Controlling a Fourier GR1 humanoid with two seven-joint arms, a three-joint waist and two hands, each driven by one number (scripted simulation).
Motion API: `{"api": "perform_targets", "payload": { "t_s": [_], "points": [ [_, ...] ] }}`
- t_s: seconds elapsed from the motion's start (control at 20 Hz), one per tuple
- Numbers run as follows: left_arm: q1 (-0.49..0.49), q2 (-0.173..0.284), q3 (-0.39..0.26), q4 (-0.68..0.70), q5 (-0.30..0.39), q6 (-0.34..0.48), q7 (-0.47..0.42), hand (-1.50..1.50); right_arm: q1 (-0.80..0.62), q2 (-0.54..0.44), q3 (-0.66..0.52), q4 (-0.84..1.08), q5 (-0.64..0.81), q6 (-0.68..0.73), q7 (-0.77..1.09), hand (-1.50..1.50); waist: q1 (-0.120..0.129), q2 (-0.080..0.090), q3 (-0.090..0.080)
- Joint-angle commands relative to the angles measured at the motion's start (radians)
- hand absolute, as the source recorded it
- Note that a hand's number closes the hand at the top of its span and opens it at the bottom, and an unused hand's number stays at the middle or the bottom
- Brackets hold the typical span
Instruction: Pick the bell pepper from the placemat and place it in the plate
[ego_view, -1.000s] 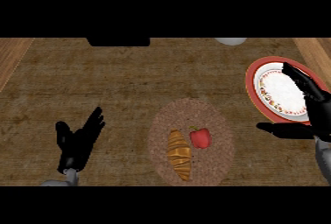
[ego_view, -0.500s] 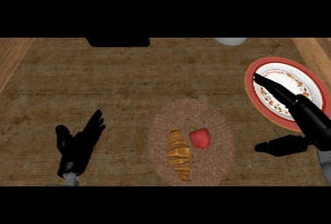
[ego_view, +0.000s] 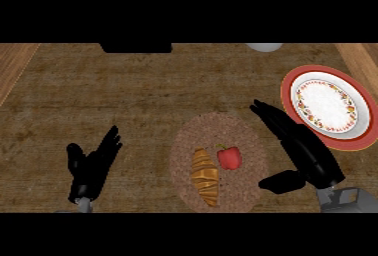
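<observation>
A red bell pepper (ego_view: 229, 157) lies on the round brown woven placemat (ego_view: 221, 127), just right of a croissant (ego_view: 205, 175). The red-rimmed white plate (ego_view: 325, 107) with a flowered border sits at the right of the counter. My right hand (ego_view: 299, 147) hovers open between the placemat and the plate, fingers straight and pointing up-left, thumb spread toward the mat's right edge; it touches nothing. My left hand (ego_view: 92, 167) rests open at the lower left, fingers up.
A dark object (ego_view: 136, 47) and a pale round thing (ego_view: 263, 47) sit at the counter's far edge. Lighter wooden strips (ego_view: 15, 65) border the counter top at left and right.
My right hand has moved left and down, off the plate and toward the placemat's right side. The left hand, pepper and croissant have not moved.
</observation>
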Motion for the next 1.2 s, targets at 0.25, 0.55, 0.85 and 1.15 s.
{"api": "perform_targets", "payload": {
  "t_s": [0.25,0.55,0.85,1.15],
  "points": [
    [0.018,0.006,0.042,0.036,-0.003,-0.065,-0.057,0.00,-0.020,0.124,0.027,0.122,0.110,0.089,0.036,-1.50,0.003,0.001,0.000],
    [-0.089,-0.033,0.065,0.055,-0.050,-0.006,0.039,0.00,0.075,0.180,0.049,0.070,0.194,0.089,0.011,-1.50,-0.003,0.001,0.000],
    [-0.045,-0.038,0.054,-0.009,-0.049,-0.033,0.060,0.00,0.003,0.260,0.042,0.175,0.335,0.058,0.072,-1.50,0.000,0.001,0.001],
    [0.016,-0.039,0.058,-0.058,-0.057,-0.060,0.049,0.00,-0.030,0.300,0.003,0.246,0.393,0.080,0.057,-1.50,0.002,0.001,0.001]
  ]
}}
